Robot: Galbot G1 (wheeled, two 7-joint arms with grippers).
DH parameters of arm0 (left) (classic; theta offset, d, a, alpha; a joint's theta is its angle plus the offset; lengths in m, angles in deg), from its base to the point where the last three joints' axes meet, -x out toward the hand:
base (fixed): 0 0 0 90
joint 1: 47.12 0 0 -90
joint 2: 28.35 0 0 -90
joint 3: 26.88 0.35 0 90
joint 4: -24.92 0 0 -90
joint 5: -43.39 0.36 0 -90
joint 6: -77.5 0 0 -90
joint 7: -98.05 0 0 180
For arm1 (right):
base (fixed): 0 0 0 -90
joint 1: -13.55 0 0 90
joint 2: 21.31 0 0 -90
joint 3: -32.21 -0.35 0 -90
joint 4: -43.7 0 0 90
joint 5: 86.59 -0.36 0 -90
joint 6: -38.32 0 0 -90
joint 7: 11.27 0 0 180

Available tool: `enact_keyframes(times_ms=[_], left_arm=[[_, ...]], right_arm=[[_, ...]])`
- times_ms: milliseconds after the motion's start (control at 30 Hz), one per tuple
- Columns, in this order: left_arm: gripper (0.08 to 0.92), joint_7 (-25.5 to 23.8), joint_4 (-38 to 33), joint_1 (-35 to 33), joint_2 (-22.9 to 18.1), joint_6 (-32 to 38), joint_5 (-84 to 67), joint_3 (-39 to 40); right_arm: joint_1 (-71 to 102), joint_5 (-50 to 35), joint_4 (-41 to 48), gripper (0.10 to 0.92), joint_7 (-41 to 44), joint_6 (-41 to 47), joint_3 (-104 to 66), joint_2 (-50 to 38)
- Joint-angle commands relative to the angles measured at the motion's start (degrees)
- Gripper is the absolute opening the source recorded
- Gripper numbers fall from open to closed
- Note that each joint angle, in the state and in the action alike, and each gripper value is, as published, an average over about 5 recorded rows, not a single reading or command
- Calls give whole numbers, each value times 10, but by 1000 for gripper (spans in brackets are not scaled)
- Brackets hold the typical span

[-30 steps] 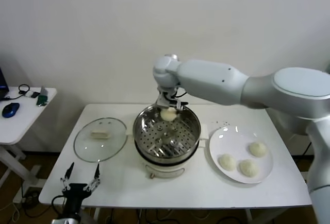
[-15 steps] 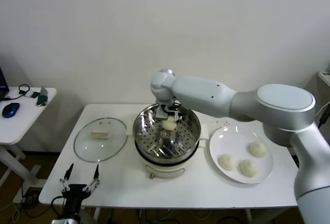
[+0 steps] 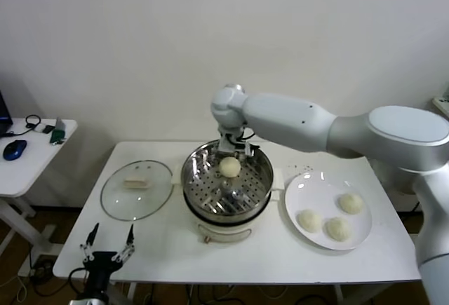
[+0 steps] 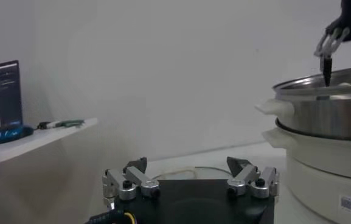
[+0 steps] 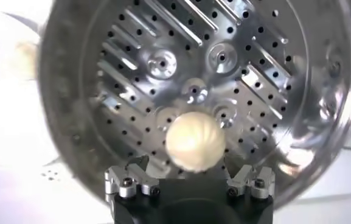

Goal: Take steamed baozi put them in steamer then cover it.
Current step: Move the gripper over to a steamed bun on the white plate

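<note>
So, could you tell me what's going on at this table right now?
The right gripper hangs open over the steamer, with one bun just below it above the perforated tray. Three more buns sit on the plate to the robot's right. The lid lies flat on the table, left of the steamer. The left gripper waits open at the table's near edge.

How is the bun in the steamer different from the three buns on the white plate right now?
The bun in the steamer sits alone on the perforated tray of the steamer, just below the open right gripper. The three buns on the plate lie grouped on a smooth white plate to the steamer's right, with no gripper near. All four look round and cream-white.
</note>
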Motion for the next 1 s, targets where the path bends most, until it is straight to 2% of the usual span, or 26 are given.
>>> enact_keyframes(times_ms=[33,100,233,367,600,800,1000], left_arm=[[823,0,-4,-1,0,-1,2,1],[823,0,-7,-1,0,-2,2,2],[823,2,-12,-3,-1,-4,5,5],[823,4,-21,-6,-3,-8,9,10],[823,0,-26,-5,-9,-12,13,13],[823,0,-26,-1,-14,-16,18,17],[823,0,-26,-5,-15,-15,18,15]], right_arm=[[-84,-119,-54,823,12,29,20,-84],[-105,-175,-66,823,-4,67,39,-122],[-135,-288,-85,823,-91,148,99,-193],[-137,-339,-109,823,-119,243,140,-266],[-45,-349,-171,823,-135,378,105,-411],[84,-295,-164,823,-122,388,40,-463],[203,-247,-152,823,-106,387,-39,-462]])
